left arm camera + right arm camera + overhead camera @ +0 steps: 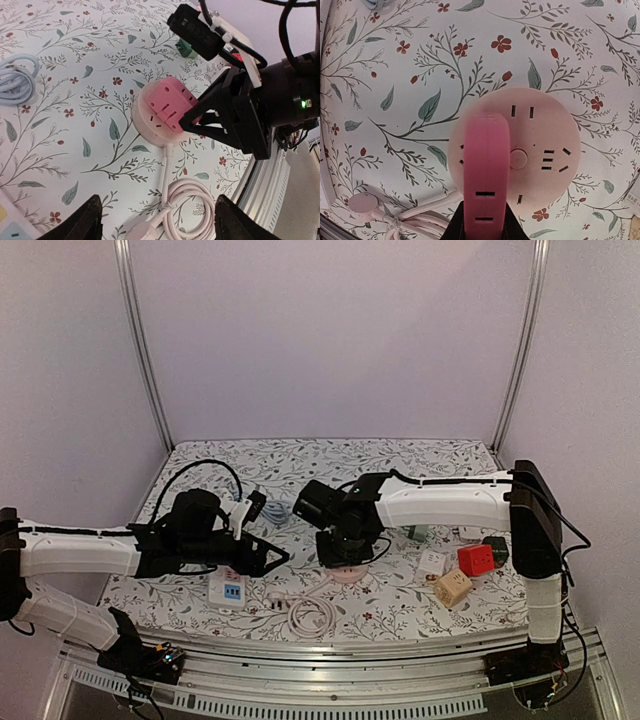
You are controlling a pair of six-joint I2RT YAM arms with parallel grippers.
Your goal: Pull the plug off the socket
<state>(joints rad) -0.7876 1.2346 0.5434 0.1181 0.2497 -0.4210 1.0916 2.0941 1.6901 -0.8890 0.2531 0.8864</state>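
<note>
A pink cube-shaped plug (167,102) sits on the round pale-pink socket (148,131) lying on the flowered cloth. My right gripper (194,119) comes down on it from the right and is letting go of the plug's sides. In the right wrist view the plug (486,165) stands between the black fingers (456,227) and covers the left part of the socket (545,135). In the top view the right gripper (345,552) hides the plug above the socket (352,574). My left gripper (275,558) hangs open and empty to the left of the socket.
A white power strip (228,588) lies under the left arm. The socket's cord coil (312,617) lies near the front edge. Red (476,559), beige (452,587) and white (431,562) adapter cubes sit at the right. A grey cable (15,80) lies farther left.
</note>
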